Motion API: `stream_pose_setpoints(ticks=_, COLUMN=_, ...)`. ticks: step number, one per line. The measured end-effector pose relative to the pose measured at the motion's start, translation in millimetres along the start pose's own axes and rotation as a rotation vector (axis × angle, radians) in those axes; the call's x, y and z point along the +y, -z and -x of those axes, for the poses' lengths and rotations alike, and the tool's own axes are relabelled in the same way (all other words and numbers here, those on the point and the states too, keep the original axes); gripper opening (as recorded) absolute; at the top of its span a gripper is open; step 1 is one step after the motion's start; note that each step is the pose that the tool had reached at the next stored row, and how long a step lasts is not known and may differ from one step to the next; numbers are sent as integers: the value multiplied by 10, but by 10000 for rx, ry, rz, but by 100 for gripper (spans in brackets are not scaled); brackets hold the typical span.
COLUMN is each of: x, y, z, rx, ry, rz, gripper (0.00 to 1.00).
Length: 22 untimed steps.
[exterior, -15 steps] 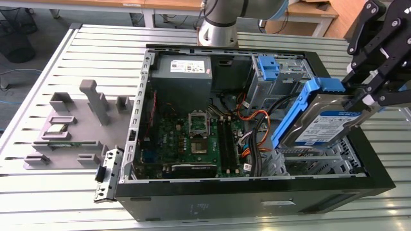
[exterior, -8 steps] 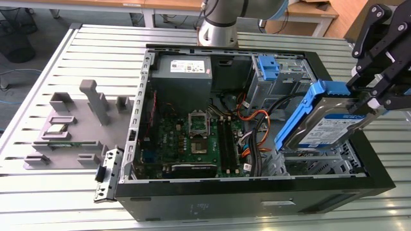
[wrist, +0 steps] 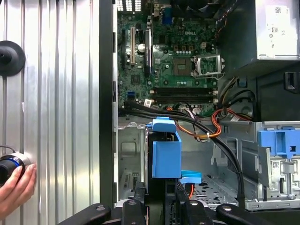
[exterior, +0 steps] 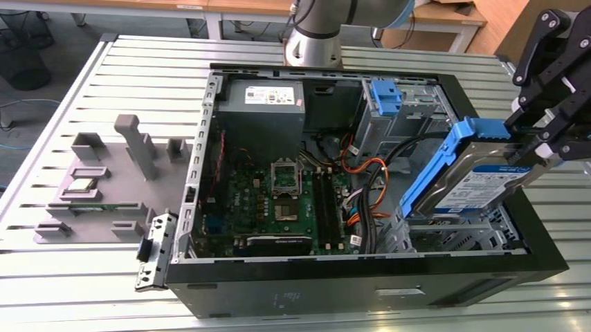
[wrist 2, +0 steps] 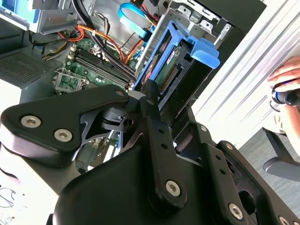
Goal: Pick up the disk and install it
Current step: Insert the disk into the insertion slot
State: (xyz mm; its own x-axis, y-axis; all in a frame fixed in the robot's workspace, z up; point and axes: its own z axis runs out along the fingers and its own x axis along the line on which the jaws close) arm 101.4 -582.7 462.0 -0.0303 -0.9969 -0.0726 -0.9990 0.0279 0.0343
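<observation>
One gripper (exterior: 543, 146): clamped on the disk's upper end, at the right edge of the exterior view.
Disk (exterior: 466, 173): stood tilted on its long edge, blue-framed, over the right end of the case; its lower end hung near the metal cage (exterior: 457, 232), contact unclear.
Case (exterior: 369, 270): was open, and its black rim ran close along the disk's right.
Cables (exterior: 374, 173): crowded just left of the disk.
Table (exterior: 120, 76): slatted, spread wide beyond the rim.
Person's hand (wrist: 16, 187): lay on the table outside the case.
</observation>
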Motion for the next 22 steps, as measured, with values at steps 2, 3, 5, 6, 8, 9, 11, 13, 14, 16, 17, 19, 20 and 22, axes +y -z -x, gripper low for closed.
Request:
stream_pose_setpoints(ticks=2, x=-13, y=-6, z=-3, rx=1, ry=0, rz=0, gripper=35)
stream_pose_setpoints(ticks=3, x=-21, y=-7, z=-3, rx=3, ry=0, rz=0, gripper=35)
stream_pose_setpoints(ticks=5, x=-29, y=-8, z=-3, rx=3, ry=0, rz=0, gripper=35)
stream_pose_setpoints(ticks=6, x=-29, y=-9, z=-3, rx=2, ry=-1, rz=0, gripper=35)
stream_pose_setpoints(ticks=8, x=-30, y=-9, z=-3, rx=1, ry=-1, rz=0, gripper=35)
stream_pose_setpoints(ticks=9, x=-30, y=-9, z=-4, rx=2, ry=-1, rz=0, gripper=35)
stream_pose_setpoints(ticks=11, x=-30, y=-18, z=-4, rx=2, ry=0, rz=0, gripper=35)
stream_pose_setpoints(ticks=13, x=-31, y=-25, z=-5, rx=1, ry=0, rz=0, gripper=35)
stream_pose_setpoints(ticks=14, x=-31, y=-25, z=-5, rx=3, ry=0, rz=0, gripper=35)
stream_pose_setpoints(ticks=16, x=-34, y=-29, z=-5, rx=1, ry=0, rz=0, gripper=35)
stream_pose_setpoints(ticks=17, x=-37, y=-31, z=-5, rx=2, ry=1, rz=0, gripper=35)
stream_pose_setpoints(ticks=19, x=-44, y=-33, z=-5, rx=2, ry=0, rz=0, gripper=35)
stream_pose_setpoints(ticks=20, x=-48, y=-34, z=-5, rx=2, ry=0, rz=1, gripper=35)
stream_pose_setpoints(ticks=22, x=-61, y=-37, z=-5, rx=0, ry=0, rz=2, gripper=35)
